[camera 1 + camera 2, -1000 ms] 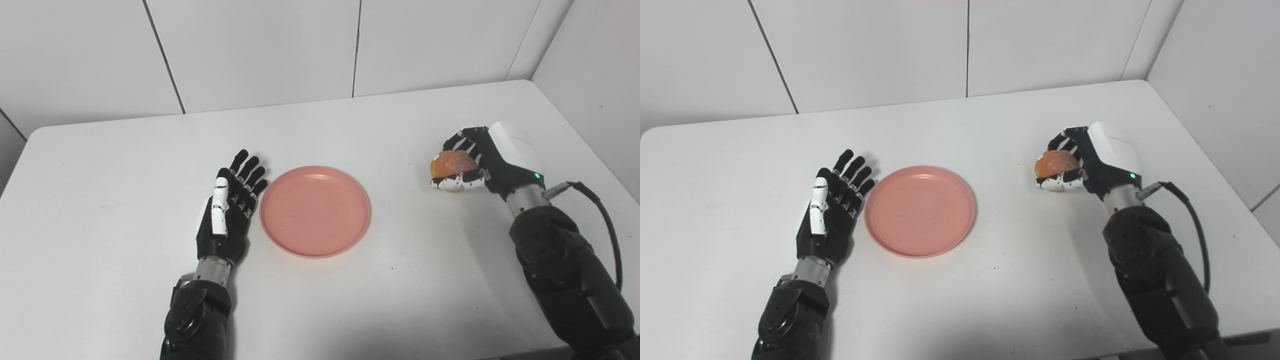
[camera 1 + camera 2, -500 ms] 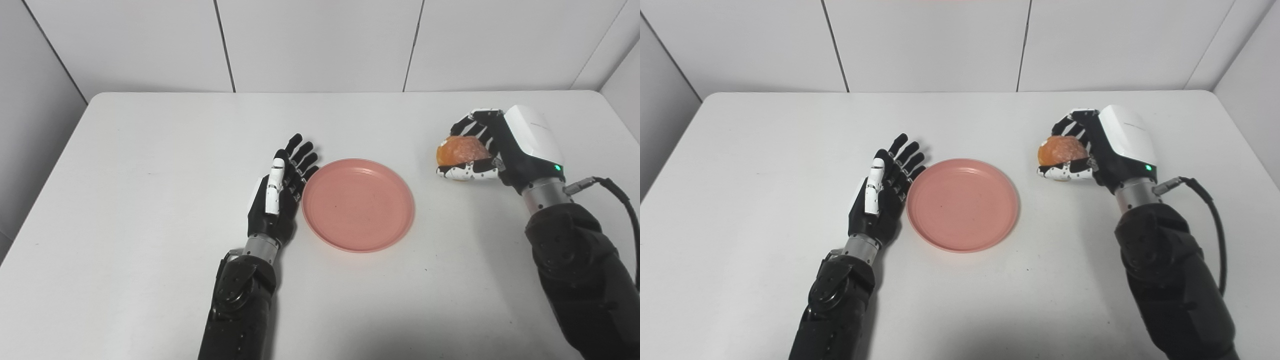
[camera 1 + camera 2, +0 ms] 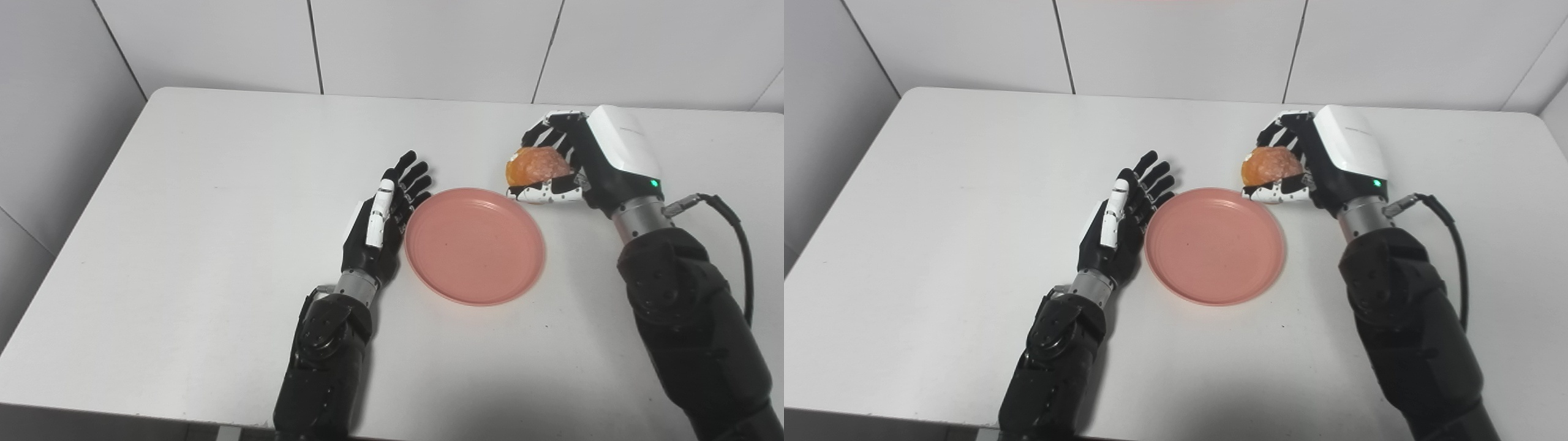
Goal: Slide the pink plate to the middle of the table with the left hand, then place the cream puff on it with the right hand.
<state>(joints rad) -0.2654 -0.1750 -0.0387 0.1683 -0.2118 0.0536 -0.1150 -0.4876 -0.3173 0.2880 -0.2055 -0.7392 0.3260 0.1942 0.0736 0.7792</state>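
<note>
Gripping cream puff [image 3: 536,166], right hand [image 3: 588,165] overhangs plate rim [image 3: 475,246].

We see a salmon-pink plate [image 3: 475,246] on a plain white table [image 3: 202,202], a golden-orange cream puff [image 3: 536,166], and black-and-white hands: left hand [image 3: 381,222], right hand [image 3: 588,164].

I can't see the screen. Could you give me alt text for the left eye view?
A robot's right hand holds an orange-brown cream puff just past the far right rim of an empty pink plate on a white table. Its left hand is open with fingers spread, beside the plate's left rim.
</note>
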